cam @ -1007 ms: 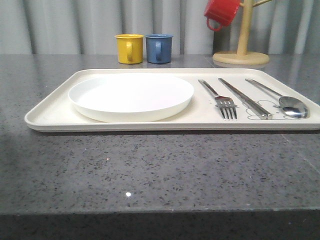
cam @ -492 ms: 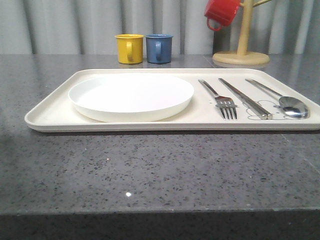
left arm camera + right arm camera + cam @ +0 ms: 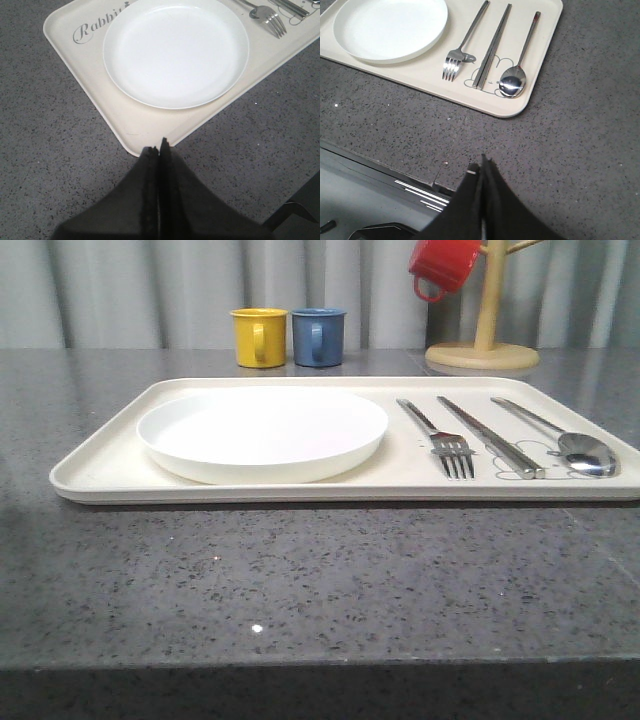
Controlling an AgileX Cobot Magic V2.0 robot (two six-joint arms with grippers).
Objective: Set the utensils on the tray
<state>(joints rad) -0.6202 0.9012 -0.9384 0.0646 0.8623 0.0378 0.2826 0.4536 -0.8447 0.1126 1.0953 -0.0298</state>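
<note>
Utensils: fork (image 3: pixel 447 438), chopsticks (image 3: pixel 490 436), spoon (image 3: pixel 570 442) lie parallel at right of tray (image 3: pixel 100 465), handles toward upper frame | you see right fingers (image 3: pixel 481 165) nearer, left fingers (image 3: pixel 160 147) both closed, empty, over worktop (image 3: pixel 300 580).

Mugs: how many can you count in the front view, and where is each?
3. A yellow mug and a blue mug stand side by side on the table behind the tray; a red mug hangs on the wooden stand.
</note>
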